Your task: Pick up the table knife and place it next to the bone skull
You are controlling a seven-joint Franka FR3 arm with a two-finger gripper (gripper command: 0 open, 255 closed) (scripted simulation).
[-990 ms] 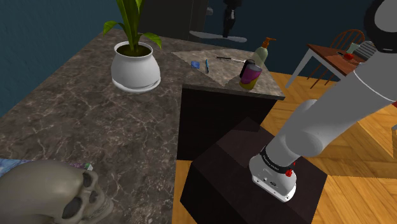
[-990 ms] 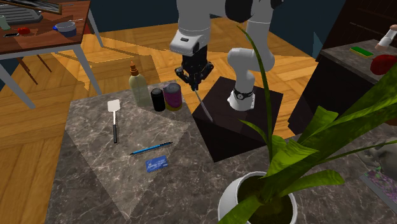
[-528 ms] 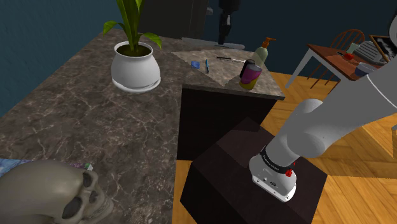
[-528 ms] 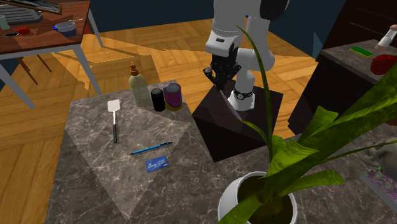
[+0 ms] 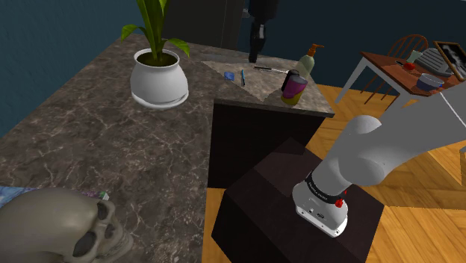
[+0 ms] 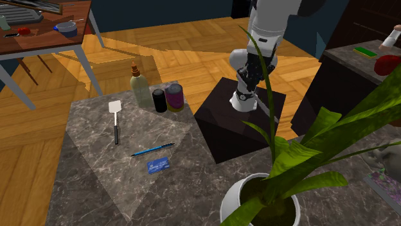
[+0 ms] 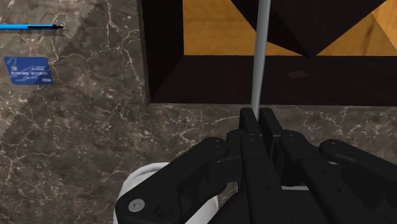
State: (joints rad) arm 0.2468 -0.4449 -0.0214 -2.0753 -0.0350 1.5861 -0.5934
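Gripper (image 7: 257, 119) clamped on the table knife (image 7: 259, 57), the grey blade projecting straight out from between its fingers above the marble counter's (image 7: 83, 140) edge; in the shoulder view the gripper hangs at top centre; the bone skull (image 5: 60, 224) lies at lower left, well apart from it; a white plant pot (image 5: 158, 78) stands at upper left.

potted plant (image 5: 158, 78), spatula (image 6: 115, 117), pencil (image 6: 153, 150), card (image 6: 158, 165)
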